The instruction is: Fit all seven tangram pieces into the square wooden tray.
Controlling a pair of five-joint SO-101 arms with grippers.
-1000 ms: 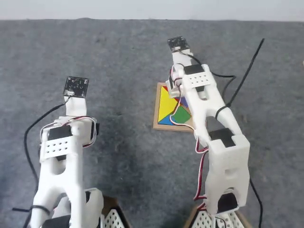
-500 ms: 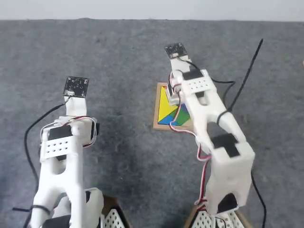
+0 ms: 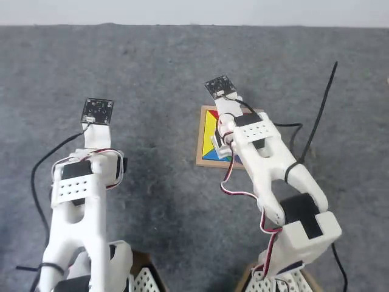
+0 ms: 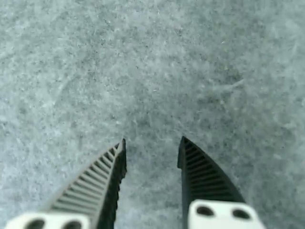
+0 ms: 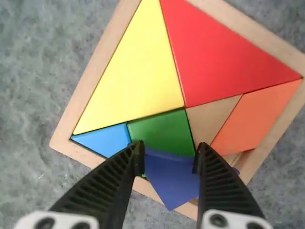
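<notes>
The square wooden tray (image 5: pixel 87 90) holds a yellow triangle (image 5: pixel 136 76), a red triangle (image 5: pixel 214 52), an orange piece (image 5: pixel 248 119), a green square (image 5: pixel 162 129) and a light blue triangle (image 5: pixel 102 140). A bare tan triangular gap (image 5: pixel 212 117) lies beside the green square. A dark blue piece (image 5: pixel 171 179) lies tilted across the tray's near rim. My right gripper (image 5: pixel 167 155) is shut on it, one finger at each side. In the high view the right arm (image 3: pixel 252 131) covers most of the tray (image 3: pixel 199 137). My left gripper (image 4: pixel 152 145) hangs open over bare carpet.
Grey carpet surrounds the tray on all sides. The left arm (image 3: pixel 79 182) stands well to the left of the tray with open floor between. A black cable (image 3: pixel 319 103) runs along the right arm's far side.
The right arm has drawn back toward its base, bringing its gripper and the dark blue piece from the tray's middle to its near edge. The left arm has not moved.
</notes>
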